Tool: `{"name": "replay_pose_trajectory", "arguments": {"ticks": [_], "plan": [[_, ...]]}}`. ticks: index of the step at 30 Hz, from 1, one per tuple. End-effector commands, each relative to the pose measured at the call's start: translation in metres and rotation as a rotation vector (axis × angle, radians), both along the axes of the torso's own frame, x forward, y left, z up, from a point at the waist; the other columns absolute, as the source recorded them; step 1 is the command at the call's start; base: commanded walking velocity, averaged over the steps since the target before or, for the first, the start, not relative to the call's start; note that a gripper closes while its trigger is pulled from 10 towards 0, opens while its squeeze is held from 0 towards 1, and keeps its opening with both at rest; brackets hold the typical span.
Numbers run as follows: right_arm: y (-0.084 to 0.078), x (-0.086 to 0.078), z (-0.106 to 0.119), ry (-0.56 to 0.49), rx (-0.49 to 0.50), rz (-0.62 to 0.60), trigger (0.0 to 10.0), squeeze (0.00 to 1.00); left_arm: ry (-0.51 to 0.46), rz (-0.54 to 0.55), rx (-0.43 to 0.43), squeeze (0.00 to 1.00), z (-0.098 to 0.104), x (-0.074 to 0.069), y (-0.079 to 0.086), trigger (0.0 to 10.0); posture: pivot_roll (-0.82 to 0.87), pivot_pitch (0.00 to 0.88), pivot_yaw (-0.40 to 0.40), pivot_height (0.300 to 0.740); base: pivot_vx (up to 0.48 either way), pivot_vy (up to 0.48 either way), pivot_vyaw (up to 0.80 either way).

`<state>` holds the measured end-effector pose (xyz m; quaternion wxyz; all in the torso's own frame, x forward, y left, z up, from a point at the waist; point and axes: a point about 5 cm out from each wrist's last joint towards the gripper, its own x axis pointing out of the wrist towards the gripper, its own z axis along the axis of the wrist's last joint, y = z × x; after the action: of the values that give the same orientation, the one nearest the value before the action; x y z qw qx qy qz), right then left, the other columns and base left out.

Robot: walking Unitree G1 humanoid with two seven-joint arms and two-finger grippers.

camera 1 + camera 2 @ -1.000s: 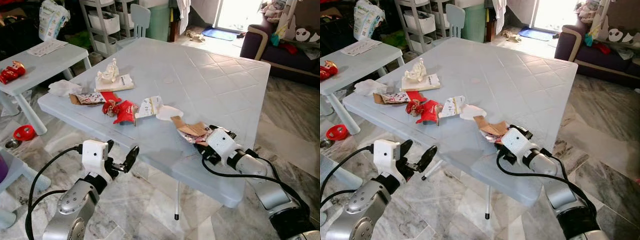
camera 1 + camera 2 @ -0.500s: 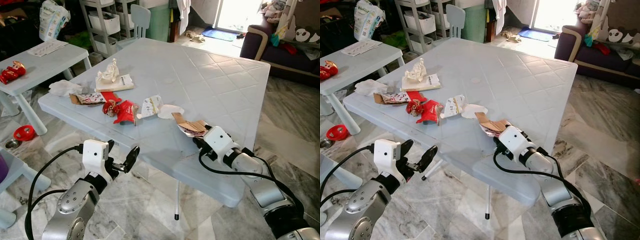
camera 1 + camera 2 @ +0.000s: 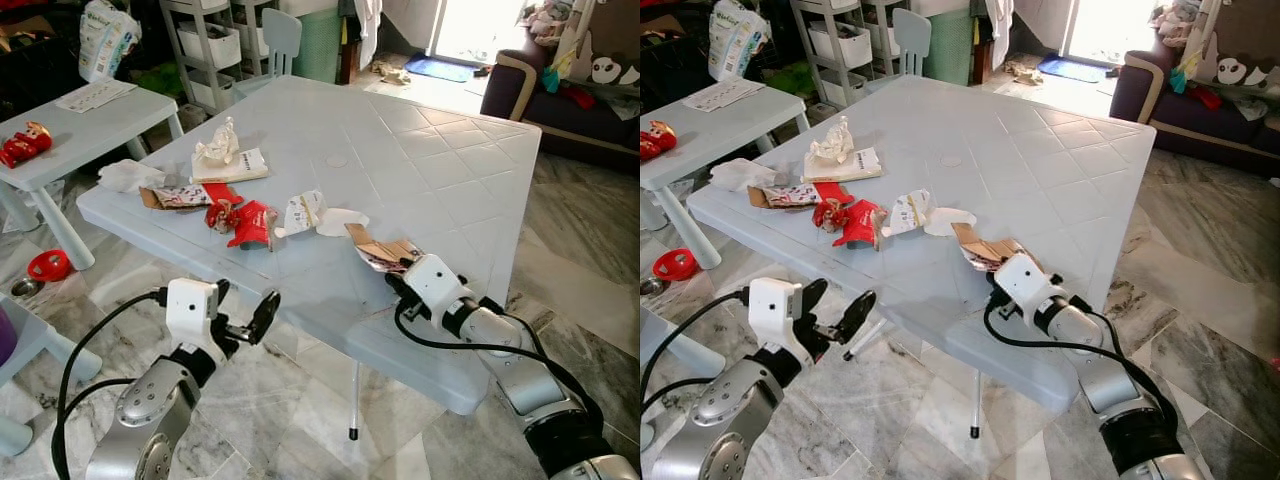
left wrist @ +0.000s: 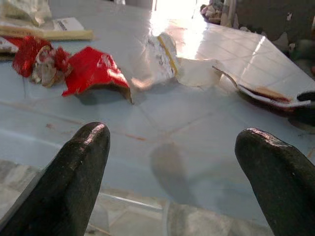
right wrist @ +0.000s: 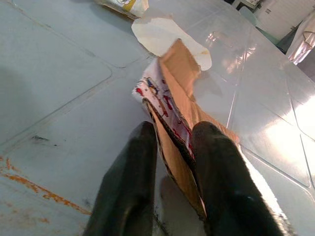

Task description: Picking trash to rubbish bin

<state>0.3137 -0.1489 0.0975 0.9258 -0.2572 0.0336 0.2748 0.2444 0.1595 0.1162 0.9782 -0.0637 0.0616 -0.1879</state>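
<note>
The right claw [image 3: 402, 268] is lying low on the pale blue worktop [image 3: 440, 170], a little right of centre in the left eye view and near the worktop's front edge. Its two black fingers [image 5: 130, 182] are drawn close together and are pinching the torn cardboard wrapper [image 3: 378, 250]; in the right wrist view the brown, red-printed sheet is standing on edge between them, with its free end reaching out over the worktop toward a white paper scrap [image 5: 162, 34].

The left claw [image 3: 243, 318] is hanging in the lower left of the frame, a little above the worktop's height, at its front edge. Its fingers are spread wide and are holding nothing. The left wrist view is looking between them across the surface.

More trash is lying in a loose row across the left half of the worktop: a white scrap [image 3: 342, 222] just beside the held wrapper, then a white printed wrapper [image 3: 301, 212], a red wrapper [image 3: 252, 222], a crumpled red packet [image 3: 220, 214], a flat brown and white wrapper [image 3: 172, 196], a crumpled tissue [image 3: 128, 175], and a white card [image 3: 230, 166] with a scrunched beige paper [image 3: 217, 143] on it.

A small side table [image 3: 90, 125] is standing in the upper left, and a dark sofa [image 3: 560, 90] is sitting in the upper right.
</note>
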Motion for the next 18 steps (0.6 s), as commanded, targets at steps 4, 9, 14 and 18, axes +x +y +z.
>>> {"name": "replay_pose_trajectory", "arguments": {"ticks": [4,9,14,18], "plan": [[-0.003,-0.001,0.003,-0.004,0.004,0.013,0.0,0.0,-0.026,0.016,-0.011,0.0,0.007,0.005,-0.001,10.0,0.08,0.031,-0.015,0.74,0.0,0.0,0.0],[-0.003,-0.002,0.004,-0.001,0.014,0.018,0.0,0.0,-0.032,0.038,-0.003,0.0,0.007,0.006,0.001,10.0,0.08,0.024,-0.02,0.74,0.0,0.0,0.0],[0.003,-0.006,0.009,-0.009,0.051,0.076,0.0,0.0,-0.041,0.081,0.0,0.0,0.008,0.011,0.006,10.0,0.08,0.018,-0.026,0.74,0.0,0.0,0.0],[0.005,-0.009,0.013,-0.011,0.072,0.112,0.0,0.0,-0.049,0.103,0.002,0.0,0.009,0.015,0.009,10.0,0.07,0.017,-0.028,0.74,0.0,0.0,0.0]]}}
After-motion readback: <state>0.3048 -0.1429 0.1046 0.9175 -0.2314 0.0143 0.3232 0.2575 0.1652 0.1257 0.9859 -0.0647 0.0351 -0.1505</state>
